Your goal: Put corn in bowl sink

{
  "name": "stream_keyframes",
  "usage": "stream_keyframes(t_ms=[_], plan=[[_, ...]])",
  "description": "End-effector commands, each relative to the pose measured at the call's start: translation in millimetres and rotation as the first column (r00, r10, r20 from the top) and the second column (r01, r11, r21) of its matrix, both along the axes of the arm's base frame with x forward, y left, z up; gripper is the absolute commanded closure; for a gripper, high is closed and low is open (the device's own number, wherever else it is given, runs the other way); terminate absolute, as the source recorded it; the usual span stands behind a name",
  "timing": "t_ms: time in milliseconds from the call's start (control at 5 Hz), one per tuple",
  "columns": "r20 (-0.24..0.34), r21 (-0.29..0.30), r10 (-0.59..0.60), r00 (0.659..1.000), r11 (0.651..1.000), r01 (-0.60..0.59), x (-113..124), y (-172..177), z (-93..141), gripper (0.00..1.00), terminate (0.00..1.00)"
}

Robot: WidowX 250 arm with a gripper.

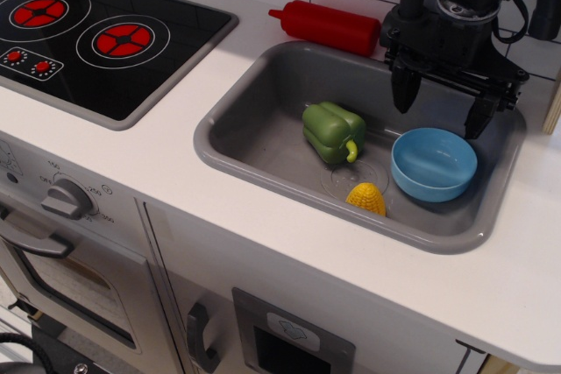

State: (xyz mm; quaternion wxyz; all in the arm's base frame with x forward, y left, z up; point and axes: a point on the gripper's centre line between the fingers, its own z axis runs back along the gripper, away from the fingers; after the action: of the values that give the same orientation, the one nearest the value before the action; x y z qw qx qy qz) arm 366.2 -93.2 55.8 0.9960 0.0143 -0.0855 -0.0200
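Note:
The yellow corn [366,199] lies on the floor of the grey sink [254,137], near its front wall, beside the drain mark. The light-blue bowl [434,164] stands empty in the sink just right of the corn. My gripper [441,107] hangs open and empty above the back right of the sink, over the bowl's far rim, its two black fingers [403,85] spread apart. The corn is below and to the left of the gripper.
A green toy pepper [332,131] lies in the sink left of the corn. A red ketchup bottle [329,25] lies on the counter behind the sink. A black stovetop [96,37] with red rings is at the left. A tiled wall stands behind.

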Motion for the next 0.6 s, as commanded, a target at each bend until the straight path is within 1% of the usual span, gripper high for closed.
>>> stream_keyframes(t_ms=[0,200,400], plan=[[0.0,0.0,0.0,1.0,1.0,0.0,0.0,0.0,0.0,0.0,0.0],[-0.129,-0.064,-0.013,0.992,0.998,0.005,-23.5,13.7,2.8,0.0,0.0],[-0.153,-0.074,-0.019,0.988,0.997,0.008,-39.1,23.9,0.7,0.0,0.0]])
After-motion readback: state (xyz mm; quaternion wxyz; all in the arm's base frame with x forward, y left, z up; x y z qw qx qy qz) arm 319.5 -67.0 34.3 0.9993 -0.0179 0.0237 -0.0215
